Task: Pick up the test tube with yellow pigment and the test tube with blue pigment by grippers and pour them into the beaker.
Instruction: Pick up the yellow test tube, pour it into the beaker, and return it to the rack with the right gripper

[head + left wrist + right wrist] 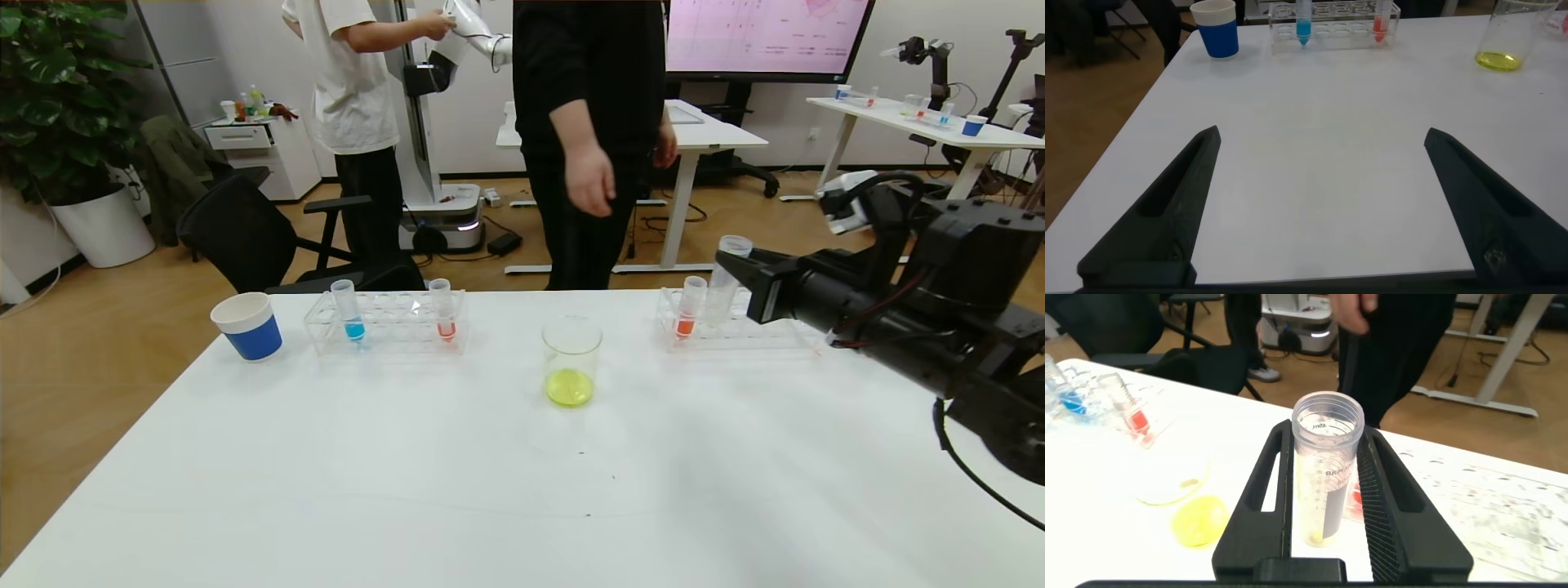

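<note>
The beaker stands mid-table with yellow liquid in its bottom; it also shows in the right wrist view and the left wrist view. My right gripper is shut on the test tube with yellow pigment. The tube is upright over the right rack and holds only a yellow trace at its tip. The test tube with blue pigment stands in the left rack. My left gripper is open and empty above the near table; it is out of the head view.
One orange-red tube stands in the left rack and another in the right rack beside the held tube. A blue-and-white paper cup stands at the far left. A person in black stands just behind the table.
</note>
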